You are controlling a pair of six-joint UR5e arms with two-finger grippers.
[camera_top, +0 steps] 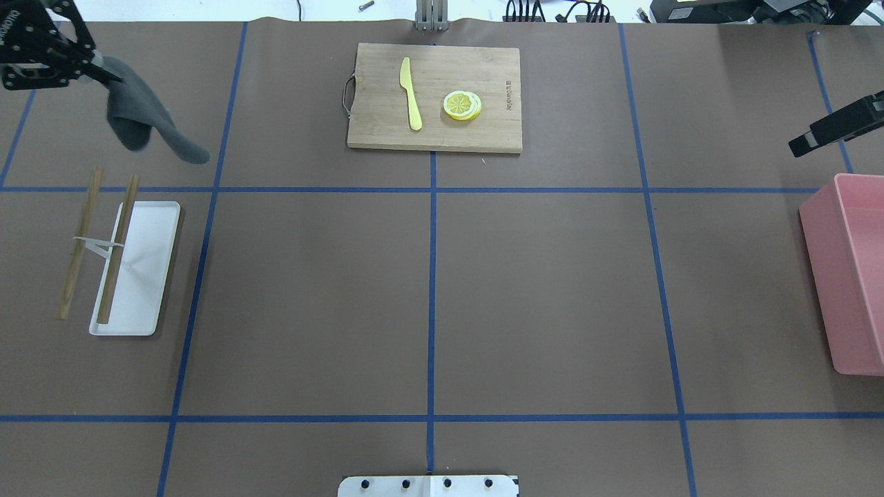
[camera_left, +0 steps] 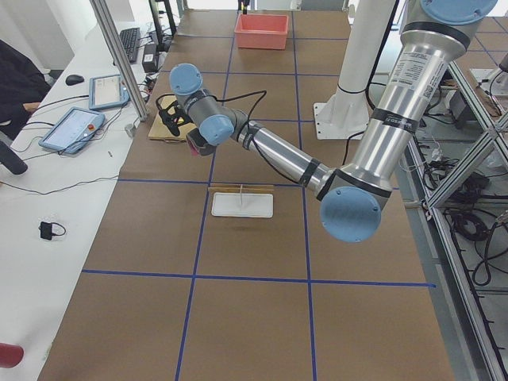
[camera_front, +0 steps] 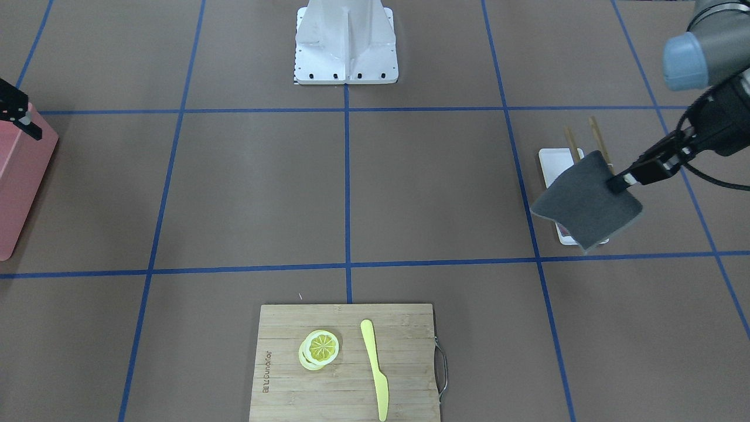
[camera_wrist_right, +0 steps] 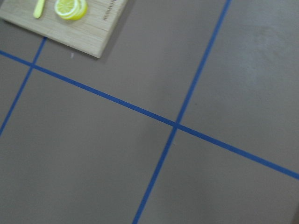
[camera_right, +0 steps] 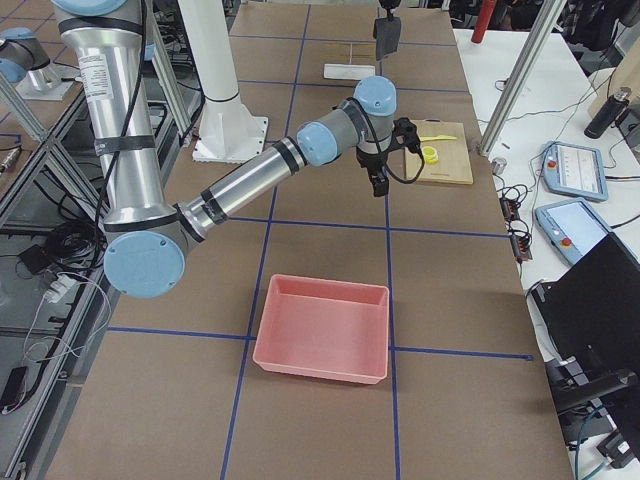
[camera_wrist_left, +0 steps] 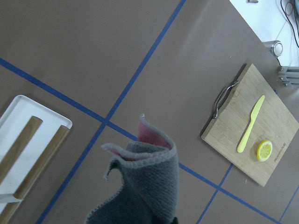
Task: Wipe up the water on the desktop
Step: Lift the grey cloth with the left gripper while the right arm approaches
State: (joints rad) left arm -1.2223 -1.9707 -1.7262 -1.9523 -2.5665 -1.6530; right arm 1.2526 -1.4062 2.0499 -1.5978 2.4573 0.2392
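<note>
The desktop [camera_top: 539,290] is a large brown surface crossed by blue tape lines; I can make out no water on it. My left gripper [camera_front: 620,184] is shut on a corner of a grey cloth [camera_front: 586,206], which hangs in the air beyond the white tray. The gripper [camera_top: 93,69] and cloth [camera_top: 141,121] also show at the far left in the overhead view, and the cloth [camera_wrist_left: 145,186] shows a pink inner side in the left wrist view. My right gripper [camera_top: 801,143] hovers near the pink bin, seen edge-on, so I cannot tell whether it is open or shut.
A bamboo cutting board [camera_top: 483,134] at the far middle holds a yellow knife [camera_top: 411,93] and lemon slices [camera_top: 462,105]. A white tray [camera_top: 148,276] with two wooden sticks [camera_top: 117,255] lies on the left. A pink bin [camera_top: 853,276] stands on the right.
</note>
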